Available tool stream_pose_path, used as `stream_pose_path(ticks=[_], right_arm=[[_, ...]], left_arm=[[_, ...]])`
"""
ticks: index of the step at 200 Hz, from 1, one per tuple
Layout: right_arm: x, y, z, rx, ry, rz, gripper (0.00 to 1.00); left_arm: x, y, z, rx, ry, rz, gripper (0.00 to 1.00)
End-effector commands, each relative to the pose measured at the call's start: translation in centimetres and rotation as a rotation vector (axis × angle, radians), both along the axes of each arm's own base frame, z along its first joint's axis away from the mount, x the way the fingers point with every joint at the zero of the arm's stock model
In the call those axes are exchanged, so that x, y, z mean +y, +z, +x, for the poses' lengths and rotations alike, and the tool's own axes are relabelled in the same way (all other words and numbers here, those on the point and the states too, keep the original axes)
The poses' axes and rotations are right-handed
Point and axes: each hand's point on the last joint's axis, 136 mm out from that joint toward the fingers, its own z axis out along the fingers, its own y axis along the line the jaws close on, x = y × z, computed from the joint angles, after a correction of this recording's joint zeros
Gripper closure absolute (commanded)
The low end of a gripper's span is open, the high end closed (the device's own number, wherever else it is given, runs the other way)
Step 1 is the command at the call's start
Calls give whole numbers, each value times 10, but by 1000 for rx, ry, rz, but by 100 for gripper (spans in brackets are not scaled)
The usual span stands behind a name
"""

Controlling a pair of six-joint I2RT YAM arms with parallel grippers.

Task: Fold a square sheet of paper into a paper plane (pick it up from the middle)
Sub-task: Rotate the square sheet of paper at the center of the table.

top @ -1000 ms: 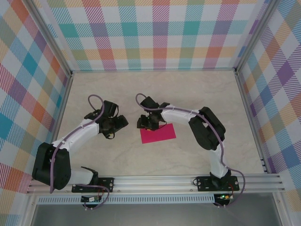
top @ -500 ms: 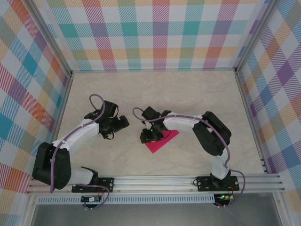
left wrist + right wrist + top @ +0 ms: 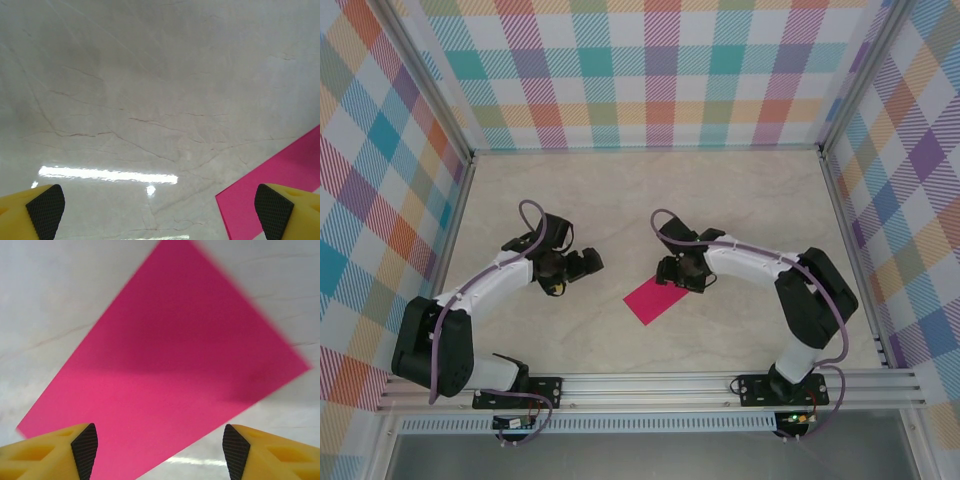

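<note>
Top view looks down, wrist views low and close, all share paper [image 3: 656, 299]

The table [image 3: 740, 200] in front of me is a pale, marble-look top with thin brown veins, glossy enough that a strip of lamp glare shines on it at my left. On it lies the pink paper [image 3: 656, 300], flat against the surface, a four-sided piece turned askew, one corner toward me, a little nearer than the table's middle.
</note>
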Motion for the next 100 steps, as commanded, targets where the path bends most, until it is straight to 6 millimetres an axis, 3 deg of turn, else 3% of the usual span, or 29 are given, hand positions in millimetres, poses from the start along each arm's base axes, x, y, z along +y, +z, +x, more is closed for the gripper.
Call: stream_pose_path(ticks=[1,26,69,100], right_arm=[[-16,-11,8,12,-115,-36,30],[-5,-17,24,1,-80,-13,30],[-2,-33,38,24,-94,-36,32],[23,-45,54,10,46,29,32]], left_arm=[[-14,6,0,-10,-57,-57,0],[-19,4,-3,-3,-75,-81,0],[-20,-1,-10,7,-36,-119,0],[-39,-4,-18,37,-49,-234,1]])
